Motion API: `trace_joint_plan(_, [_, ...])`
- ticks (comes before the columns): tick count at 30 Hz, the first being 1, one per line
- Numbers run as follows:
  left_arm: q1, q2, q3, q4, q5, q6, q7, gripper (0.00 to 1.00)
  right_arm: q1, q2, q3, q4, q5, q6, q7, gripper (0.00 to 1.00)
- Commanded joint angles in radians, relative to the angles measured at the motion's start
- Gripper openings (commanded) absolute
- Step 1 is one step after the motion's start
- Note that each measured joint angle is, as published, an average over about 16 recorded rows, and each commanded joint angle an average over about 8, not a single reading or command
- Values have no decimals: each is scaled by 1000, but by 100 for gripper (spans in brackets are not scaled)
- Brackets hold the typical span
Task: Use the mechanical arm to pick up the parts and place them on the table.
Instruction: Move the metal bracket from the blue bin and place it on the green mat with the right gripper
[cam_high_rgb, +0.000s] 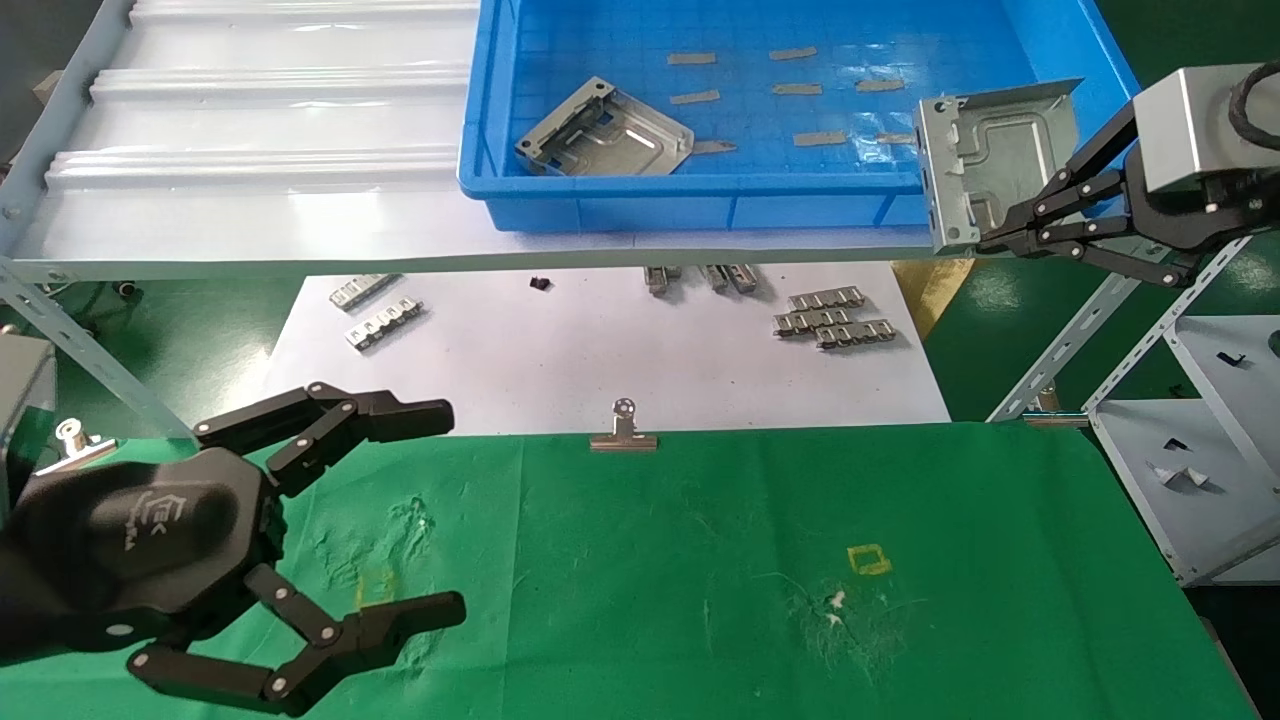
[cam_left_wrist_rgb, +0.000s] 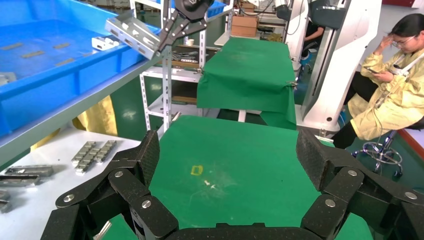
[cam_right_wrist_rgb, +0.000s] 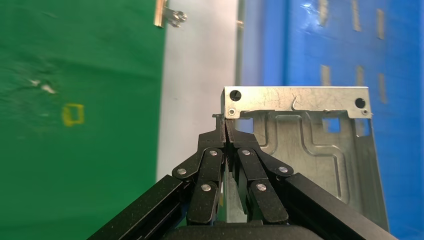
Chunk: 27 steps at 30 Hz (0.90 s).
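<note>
My right gripper (cam_high_rgb: 985, 240) is shut on the folded edge of one of the parts (cam_high_rgb: 1000, 160), a silver stamped plate held upright in the air over the blue bin's right end. The right wrist view shows the fingertips (cam_right_wrist_rgb: 225, 122) pinched on this part (cam_right_wrist_rgb: 310, 145) at its corner. A second part (cam_high_rgb: 605, 132) lies tilted inside the bin. The green table (cam_high_rgb: 700, 560) with its yellow square mark (cam_high_rgb: 868, 560) lies below and nearer. Over the table's left side my left gripper (cam_high_rgb: 448, 510) hangs open and empty, its fingers wide apart (cam_left_wrist_rgb: 230, 155).
The blue bin (cam_high_rgb: 700, 200) sits on a pale ridged shelf (cam_high_rgb: 250, 130). Below it, white paper (cam_high_rgb: 560, 370) carries ribbed metal strips (cam_high_rgb: 830, 318). A binder clip (cam_high_rgb: 623, 432) grips the cloth's far edge. A grey rack (cam_high_rgb: 1190, 420) stands at the right.
</note>
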Motion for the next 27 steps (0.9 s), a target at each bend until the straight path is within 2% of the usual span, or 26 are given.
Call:
trace_joint_plan(1, [0,0,0,0,0,0,0,100,2,0,5,-18,10,-1,-4,0])
trace_joint_plan(19, [0,0,0,0,0,0,0,100,-49,20,87,-53,157,-2,62,0])
trace_joint_plan(27, [0,0,0,0,0,0,0,100,-86,8,101,-8,195,-18,82,0])
